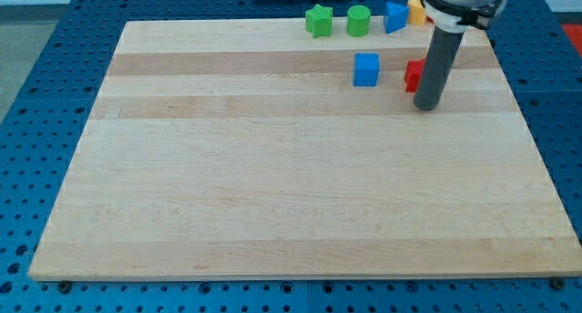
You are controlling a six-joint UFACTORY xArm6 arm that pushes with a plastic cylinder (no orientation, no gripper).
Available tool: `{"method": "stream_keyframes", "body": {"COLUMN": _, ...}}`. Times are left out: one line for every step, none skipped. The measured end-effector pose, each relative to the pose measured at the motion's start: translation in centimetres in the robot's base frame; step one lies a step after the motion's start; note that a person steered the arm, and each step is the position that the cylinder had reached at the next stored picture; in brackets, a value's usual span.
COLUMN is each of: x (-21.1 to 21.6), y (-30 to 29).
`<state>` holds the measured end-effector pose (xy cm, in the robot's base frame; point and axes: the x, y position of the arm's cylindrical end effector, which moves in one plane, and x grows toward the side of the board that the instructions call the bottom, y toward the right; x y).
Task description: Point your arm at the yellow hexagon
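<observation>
The yellow block (416, 8) sits at the view's top right edge of the board, mostly hidden behind the arm; its shape is hard to make out. My tip (427, 105) rests on the board below it, just right of and below a red block (414, 75) that the rod partly covers. A blue cube (366, 69) lies to the left of the tip.
Along the top edge stand a green star (318, 21), a green cylinder (358, 21) and a blue wedge-like block (395, 17). The wooden board (273, 186) lies on a blue perforated table.
</observation>
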<state>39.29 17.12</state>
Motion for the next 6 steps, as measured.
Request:
{"method": "stream_keyframes", "body": {"x": 1.4, "y": 1.4}}
{"method": "stream_keyframes", "body": {"x": -1.4, "y": 6.4}}
{"method": "stream_keyframes", "body": {"x": -9.4, "y": 7.9}}
{"method": "stream_keyframes", "body": {"x": -13.7, "y": 7.7}}
{"method": "stream_keyframes", "body": {"x": -13.9, "y": 6.8}}
{"method": "stream_keyframes", "body": {"x": -12.9, "y": 6.4}}
